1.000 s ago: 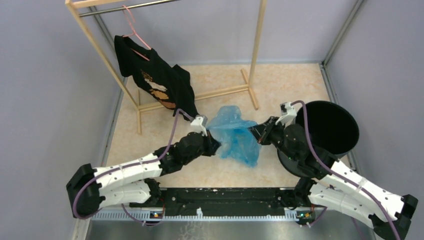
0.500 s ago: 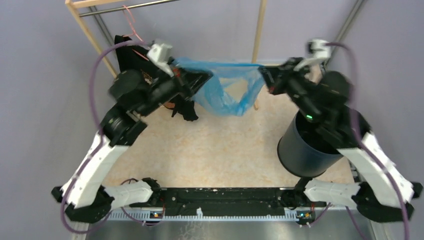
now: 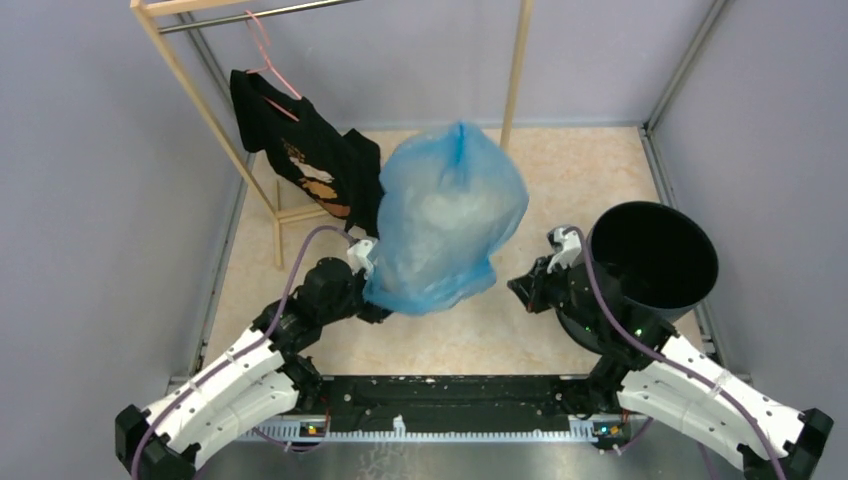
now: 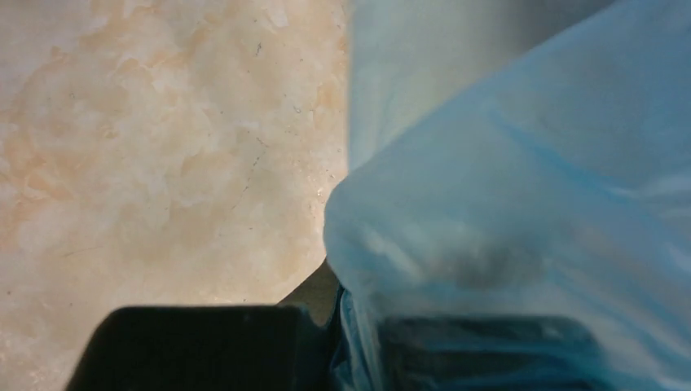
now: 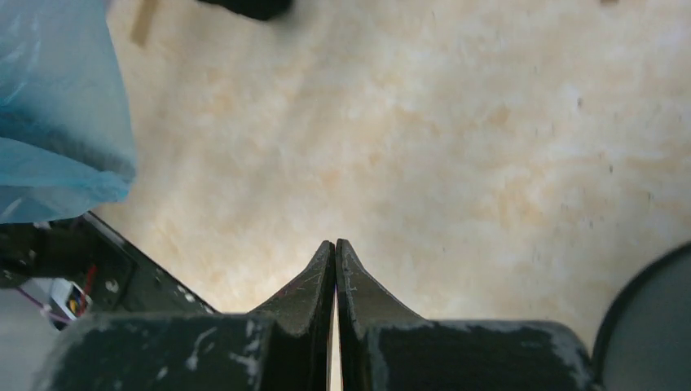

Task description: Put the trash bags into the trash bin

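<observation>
The light-blue trash bag point(image 3: 445, 220) stands puffed up with air over the middle of the floor. Its lower edge is pinched in my left gripper point(image 3: 380, 300), which is shut on it. In the left wrist view the bag point(image 4: 521, 204) fills the right side and drapes over my left gripper point(image 4: 350, 326). The black trash bin point(image 3: 700, 290) stands upright at the right, its mouth open. My right gripper point(image 3: 518, 288) is low, just left of the bin, apart from the bag. In the right wrist view my right gripper point(image 5: 335, 248) is shut with nothing in it; the bag point(image 5: 57, 122) shows top left and the bin's wall point(image 5: 652, 326) bottom right.
A wooden clothes rack point(image 3: 515, 95) stands at the back with a black shirt point(image 3: 305, 160) on a pink hanger point(image 3: 262, 50), just left of the bag. Grey walls close in both sides. The floor is beige.
Half a second ago both arms held the bag stretched high between them. Now both arms are down low, the right gripper has let go, and the bag has ballooned with air.
</observation>
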